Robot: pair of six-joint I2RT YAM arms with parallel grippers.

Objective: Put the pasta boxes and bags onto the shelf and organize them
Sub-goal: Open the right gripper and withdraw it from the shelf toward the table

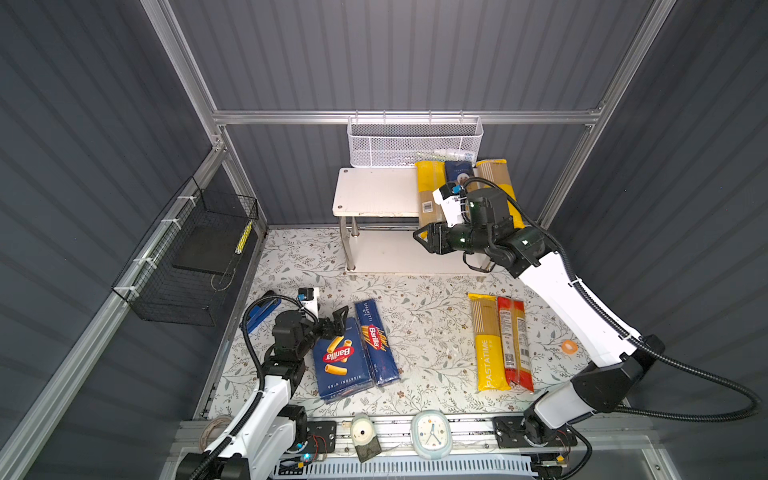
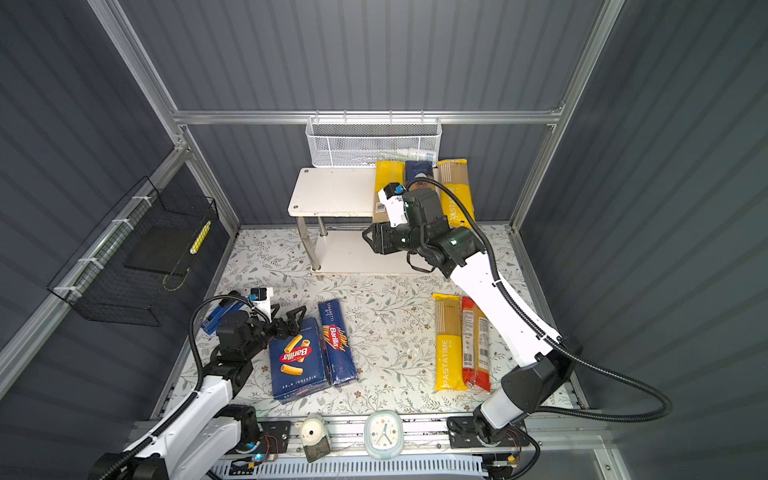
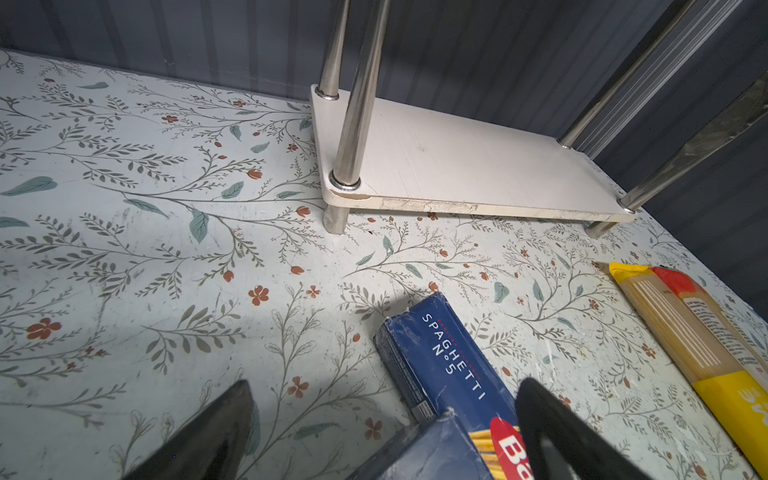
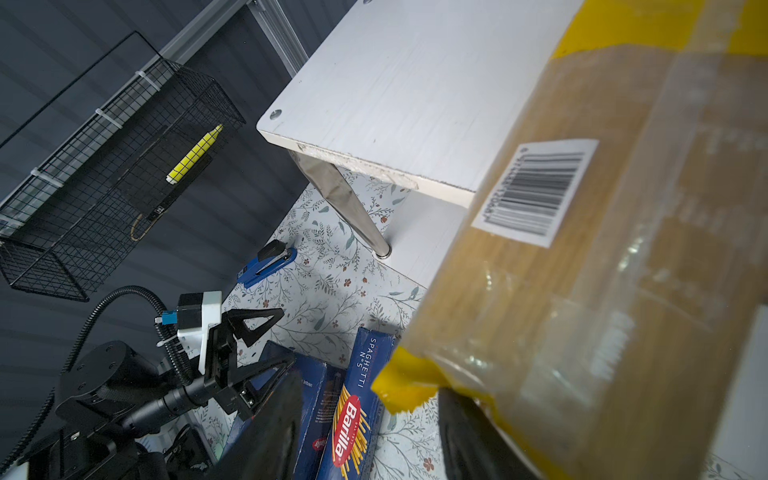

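Note:
On the shelf's (image 1: pixel 374 191) top board lie the barcode bag (image 1: pixel 429 178), a dark blue bag (image 1: pixel 457 170) and a yellow PASTATIME bag (image 1: pixel 494 174). My right gripper (image 1: pixel 422 239) is at the board's front edge, open. The barcode bag's (image 4: pixel 582 270) yellow end overhangs and lies against one finger (image 4: pixel 469 436). On the table a second PASTATIME bag (image 1: pixel 490 345) and a red bag (image 1: pixel 515 345) lie side by side. The rigatoni box (image 1: pixel 340 361) and spaghetti box (image 1: pixel 376 340) lie at the left. My left gripper (image 1: pixel 338 318) hovers open over the rigatoni box's far corner (image 3: pixel 436 457).
A white mesh basket (image 1: pixel 415 141) hangs behind the shelf. A black wire basket (image 1: pixel 195 257) with a yellow marker (image 1: pixel 244 237) hangs on the left wall. A blue stapler (image 1: pixel 259 313) lies behind the left arm. A clock (image 1: pixel 431 433) sits at the front rail.

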